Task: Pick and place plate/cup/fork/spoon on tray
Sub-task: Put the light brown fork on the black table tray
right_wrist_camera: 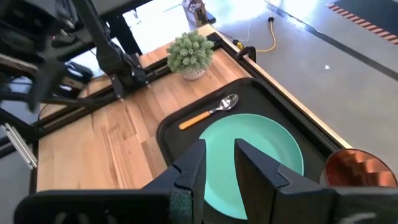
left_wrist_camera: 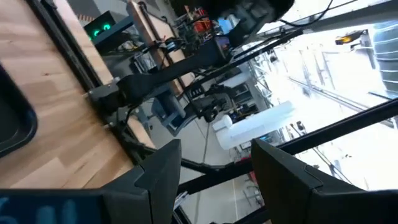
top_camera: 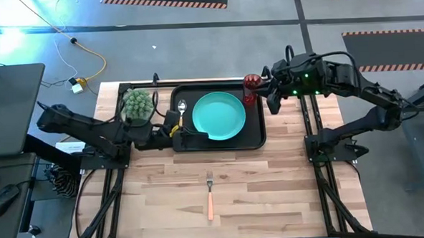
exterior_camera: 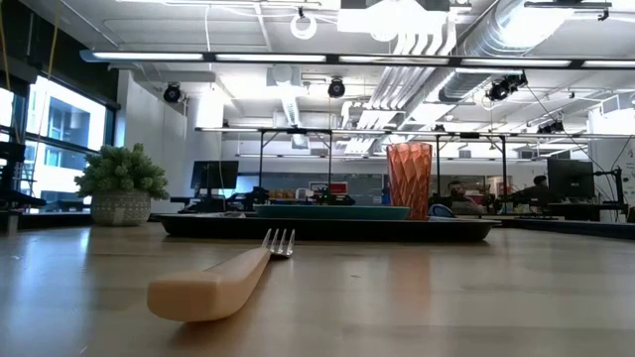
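Observation:
The black tray (top_camera: 254,135) lies at the table's far middle. The teal plate (top_camera: 218,116) lies flat on it, and the spoon (top_camera: 181,108) lies on the tray left of the plate. The red cup (right_wrist_camera: 357,169) stands upright at the tray's far right corner and also shows in the low view (exterior_camera: 409,178). The fork (top_camera: 209,194) lies on the bare table nearer the front, its tines toward the tray. My left gripper (top_camera: 191,137) is part open high above the plate's near left rim. My right gripper (top_camera: 271,100) hovers above the cup with a narrow gap between its fingers, empty. My left gripper stands with part open fingers (left_wrist_camera: 158,171) high above the plate's near left rim (left_wrist_camera: 43,208). It does not touch the plate. The plate lies flat on the tray.
A spiky green ball plant in a pot (top_camera: 137,104) stands on the table at the tray's far left corner. Bare wood lies all around the fork and along the table's near half. Arm bases stand at the table's left and right edges.

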Robot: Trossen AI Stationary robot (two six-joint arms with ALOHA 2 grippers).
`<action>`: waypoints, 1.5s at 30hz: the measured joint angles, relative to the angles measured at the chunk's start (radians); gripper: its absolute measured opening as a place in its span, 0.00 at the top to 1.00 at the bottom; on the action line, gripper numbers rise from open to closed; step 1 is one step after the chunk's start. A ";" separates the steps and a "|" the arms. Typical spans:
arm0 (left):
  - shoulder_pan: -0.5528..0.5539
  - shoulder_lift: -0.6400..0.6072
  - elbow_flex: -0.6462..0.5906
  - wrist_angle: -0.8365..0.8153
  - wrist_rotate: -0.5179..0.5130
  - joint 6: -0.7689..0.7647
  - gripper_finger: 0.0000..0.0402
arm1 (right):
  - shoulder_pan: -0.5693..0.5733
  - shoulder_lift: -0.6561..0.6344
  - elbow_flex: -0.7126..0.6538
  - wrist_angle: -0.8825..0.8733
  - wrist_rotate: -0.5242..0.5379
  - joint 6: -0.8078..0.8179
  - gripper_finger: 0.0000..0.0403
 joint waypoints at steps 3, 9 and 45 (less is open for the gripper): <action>-0.011 0.031 0.093 -0.083 -0.024 0.028 0.54 | 0.000 0.000 0.000 -0.014 0.000 -0.012 0.81; -0.012 0.097 0.276 -0.400 -0.086 -0.005 0.54 | 0.000 0.000 0.000 -0.029 -0.001 -0.017 0.81; -0.183 0.460 0.444 -0.633 -0.034 -0.567 0.54 | 0.000 0.002 0.000 -0.152 0.006 -0.077 0.81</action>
